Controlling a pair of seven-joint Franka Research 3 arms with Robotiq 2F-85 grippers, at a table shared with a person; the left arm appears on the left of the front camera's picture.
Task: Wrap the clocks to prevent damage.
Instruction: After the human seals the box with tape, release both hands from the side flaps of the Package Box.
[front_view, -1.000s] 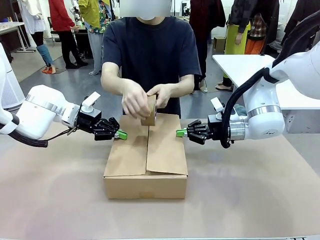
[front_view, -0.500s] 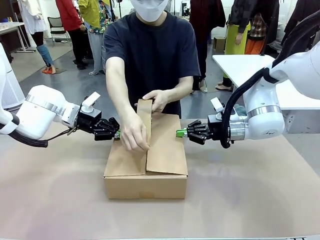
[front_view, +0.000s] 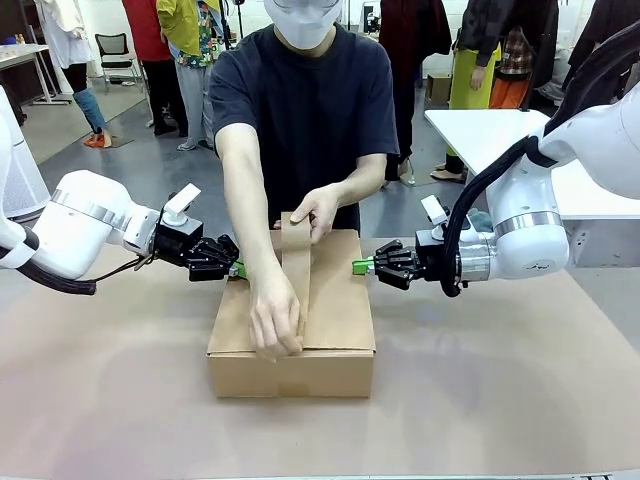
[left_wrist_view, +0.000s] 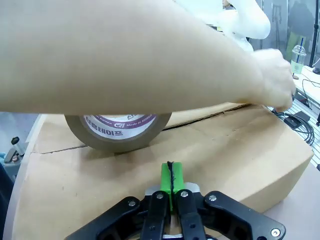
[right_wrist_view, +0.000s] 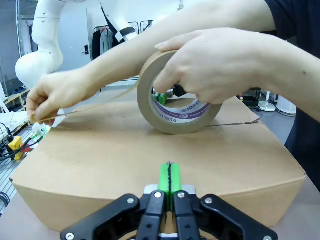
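Observation:
A closed cardboard box (front_view: 330, 310) sits mid-table; the clocks are out of view. The person holds a roll of brown tape (front_view: 290, 222) at the box's far edge with one hand (front_view: 314, 207). The other hand (front_view: 274, 322) draws a tape strip (front_view: 297, 265) along the flap seam to the near edge. My left gripper (front_view: 238, 269) is shut, its green tips at the box's left top edge. My right gripper (front_view: 362, 265) is shut at the right top edge. The left wrist view has my shut tips (left_wrist_view: 170, 172), the roll (left_wrist_view: 117, 131) and the forearm (left_wrist_view: 125, 55). The right wrist view has my shut tips (right_wrist_view: 169, 176), the roll (right_wrist_view: 177, 115) and the box top (right_wrist_view: 125, 150).
The brown table (front_view: 500, 400) has free room on both sides of the box and in front of it. A white table (front_view: 480, 130) stands at the back right. Other people stand far behind the person.
The person's hand has pulled the tape strip from the far edge of the box down the seam to its near edge. Both grippers have stayed in place.

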